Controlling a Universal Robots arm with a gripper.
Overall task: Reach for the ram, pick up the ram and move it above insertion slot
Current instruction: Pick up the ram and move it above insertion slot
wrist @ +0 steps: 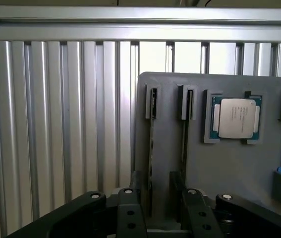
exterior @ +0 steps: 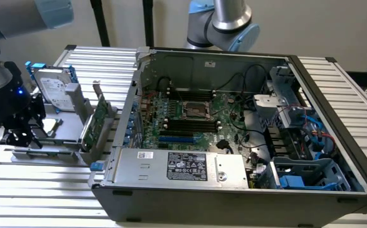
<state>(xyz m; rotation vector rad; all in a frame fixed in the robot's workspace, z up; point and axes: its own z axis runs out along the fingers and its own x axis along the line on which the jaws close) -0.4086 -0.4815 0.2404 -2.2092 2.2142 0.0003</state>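
Two thin ram sticks stand on edge in a grey holder (wrist: pixel 229 168), seen edge-on in the wrist view. One ram stick (wrist: pixel 151 148) runs down into the gap between my fingers. The other ram stick (wrist: pixel 185 144) runs down behind one finger (wrist: pixel 195 210). My gripper (wrist: pixel 162 213) is open and grips nothing. In the exterior view my gripper (exterior: pixel 18 137) hangs low over the holder at the exterior view's left, well apart from the open computer case (exterior: pixel 234 190). Long black memory slots (exterior: pixel 192 124) lie on the motherboard inside the case.
A processor chip (wrist: pixel 237 118) sits in a recess of the holder beside the sticks. On the same rack stand a silver hard drive in blue rails (exterior: pixel 50 88) and a green expansion card (exterior: pixel 94 123). A second arm (exterior: pixel 224 23) rises behind the case. The table is ribbed aluminium (wrist: pixel 56 124).
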